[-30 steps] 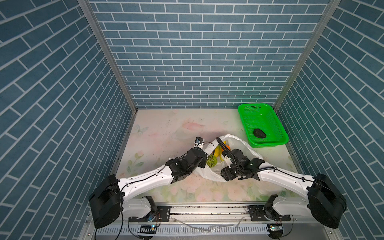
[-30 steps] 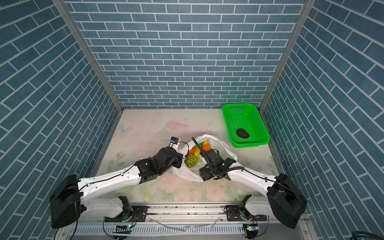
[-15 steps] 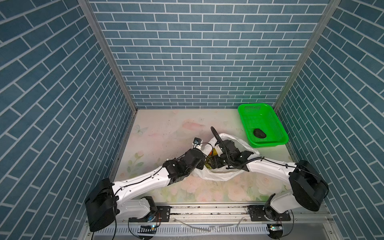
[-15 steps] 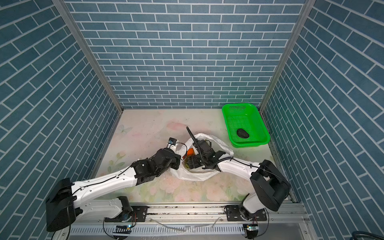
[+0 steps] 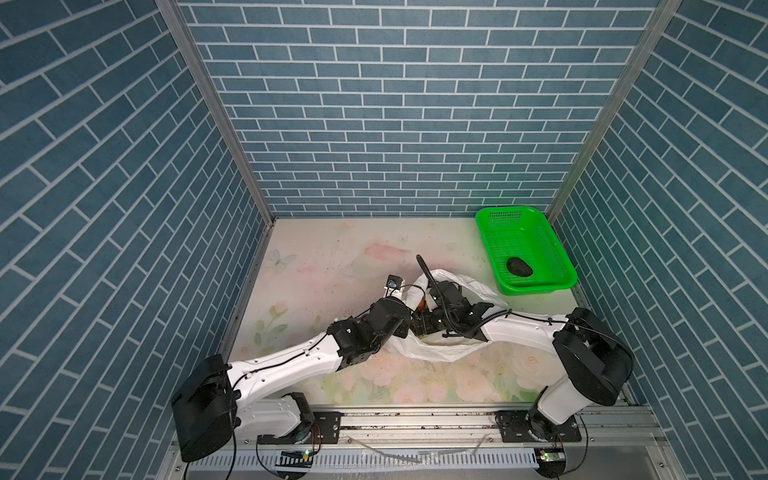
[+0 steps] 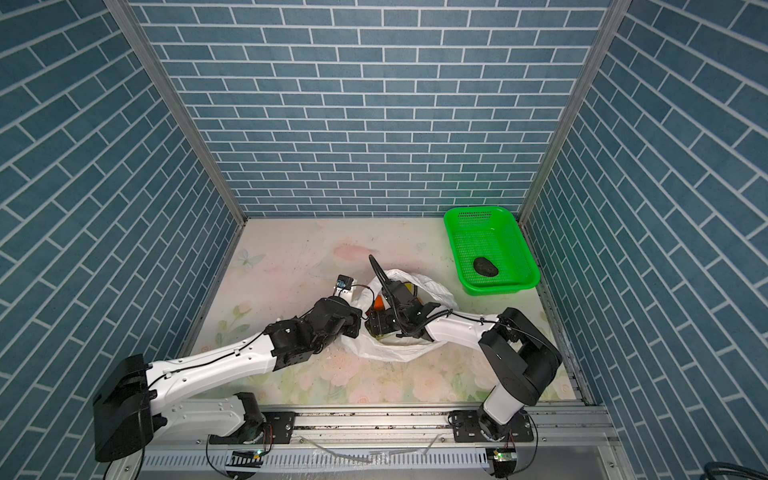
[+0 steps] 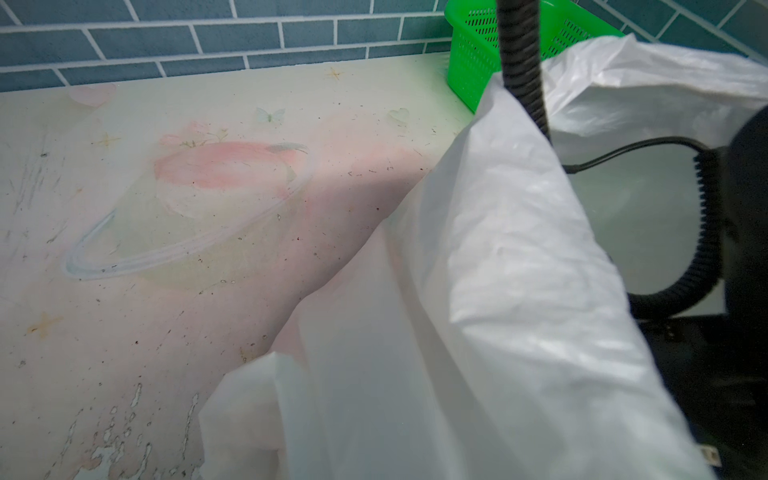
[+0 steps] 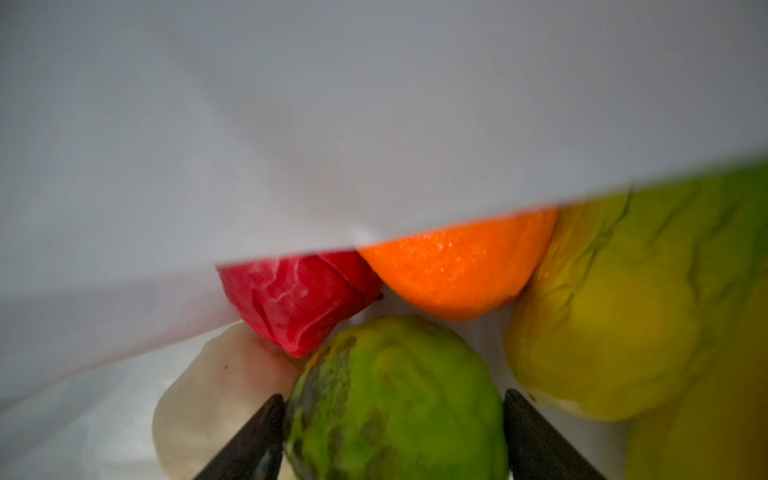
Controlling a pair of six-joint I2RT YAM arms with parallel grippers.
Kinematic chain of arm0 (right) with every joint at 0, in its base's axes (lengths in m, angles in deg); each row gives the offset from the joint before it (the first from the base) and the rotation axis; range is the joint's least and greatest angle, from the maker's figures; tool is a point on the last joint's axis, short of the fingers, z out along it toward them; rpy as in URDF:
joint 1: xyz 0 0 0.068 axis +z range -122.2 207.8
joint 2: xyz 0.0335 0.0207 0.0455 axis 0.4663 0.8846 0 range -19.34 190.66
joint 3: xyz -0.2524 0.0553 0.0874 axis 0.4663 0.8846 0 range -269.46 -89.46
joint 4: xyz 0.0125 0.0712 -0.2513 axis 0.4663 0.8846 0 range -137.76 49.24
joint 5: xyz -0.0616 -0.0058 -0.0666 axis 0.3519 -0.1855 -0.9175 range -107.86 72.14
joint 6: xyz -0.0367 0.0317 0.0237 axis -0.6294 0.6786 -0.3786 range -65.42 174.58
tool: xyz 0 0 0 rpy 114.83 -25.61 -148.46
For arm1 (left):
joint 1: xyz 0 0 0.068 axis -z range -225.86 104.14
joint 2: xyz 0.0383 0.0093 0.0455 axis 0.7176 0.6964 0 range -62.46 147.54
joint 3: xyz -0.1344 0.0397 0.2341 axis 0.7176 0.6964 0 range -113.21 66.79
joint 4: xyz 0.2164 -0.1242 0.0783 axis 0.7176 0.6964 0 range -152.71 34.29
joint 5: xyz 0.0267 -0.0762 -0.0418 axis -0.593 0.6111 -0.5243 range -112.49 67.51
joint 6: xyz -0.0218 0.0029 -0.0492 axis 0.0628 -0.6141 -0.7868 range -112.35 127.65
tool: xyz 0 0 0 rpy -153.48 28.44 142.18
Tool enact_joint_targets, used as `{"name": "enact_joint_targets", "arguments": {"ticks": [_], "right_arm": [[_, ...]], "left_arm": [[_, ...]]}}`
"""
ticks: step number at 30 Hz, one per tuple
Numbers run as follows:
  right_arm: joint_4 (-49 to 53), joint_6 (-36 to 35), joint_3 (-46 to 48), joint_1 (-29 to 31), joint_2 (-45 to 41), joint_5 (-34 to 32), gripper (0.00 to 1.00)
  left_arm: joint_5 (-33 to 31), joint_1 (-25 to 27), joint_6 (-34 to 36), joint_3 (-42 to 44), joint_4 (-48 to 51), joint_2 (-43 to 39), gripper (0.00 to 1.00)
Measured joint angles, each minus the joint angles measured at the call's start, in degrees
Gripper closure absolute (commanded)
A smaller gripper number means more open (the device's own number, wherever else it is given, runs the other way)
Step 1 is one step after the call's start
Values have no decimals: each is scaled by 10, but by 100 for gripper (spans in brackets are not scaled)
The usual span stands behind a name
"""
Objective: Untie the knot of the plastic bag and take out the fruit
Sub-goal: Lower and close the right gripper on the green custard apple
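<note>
The white plastic bag point(image 5: 440, 353) point(image 6: 386, 349) lies open-mouthed mid-table; no knot shows. My left gripper point(image 5: 409, 322) point(image 6: 360, 320) is shut on the bag's near-left rim. In the left wrist view taut plastic point(image 7: 498, 291) covers its fingers. My right gripper point(image 5: 419, 326) point(image 8: 392, 395) reaches inside the bag, open around a bumpy green fruit point(image 8: 399, 374) with a finger against each side. Around it lie a red fruit point(image 8: 299, 303), an orange point(image 8: 453, 270), a yellow-green mango point(image 8: 623, 311) and a pale one point(image 8: 208, 395).
A green basket point(image 5: 552, 257) point(image 6: 519, 249) stands at the back right with a dark avocado point(image 5: 518, 266) in it. Brick walls close in three sides. The right arm's cable point(image 7: 519, 62) loops above the bag's mouth.
The right gripper has pushed deeper into the bag, toward the left gripper, and now has the green fruit between its fingers. The left gripper has hardly moved and still holds the rim.
</note>
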State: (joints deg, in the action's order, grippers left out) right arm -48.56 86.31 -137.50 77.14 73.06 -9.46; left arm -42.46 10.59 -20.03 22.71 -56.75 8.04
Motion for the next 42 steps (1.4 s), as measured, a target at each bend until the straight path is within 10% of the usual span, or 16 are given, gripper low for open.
{"name": "enact_joint_targets", "arguments": {"ticks": [6,12,24,42], "right_arm": [[0,7,-2,2,2,-9,50],[20,12,0,3,-11,-40,19],[39,11,-2,3,16,-10,5],[125,11,-5,3,-122,-38,22]], "left_arm": [[-7,0,0,8,-14,3,100],[-7,0,1,16,-27,3,100],[-3,1,6,17,-28,3,100],[-7,2,17,12,-28,3,100]]}}
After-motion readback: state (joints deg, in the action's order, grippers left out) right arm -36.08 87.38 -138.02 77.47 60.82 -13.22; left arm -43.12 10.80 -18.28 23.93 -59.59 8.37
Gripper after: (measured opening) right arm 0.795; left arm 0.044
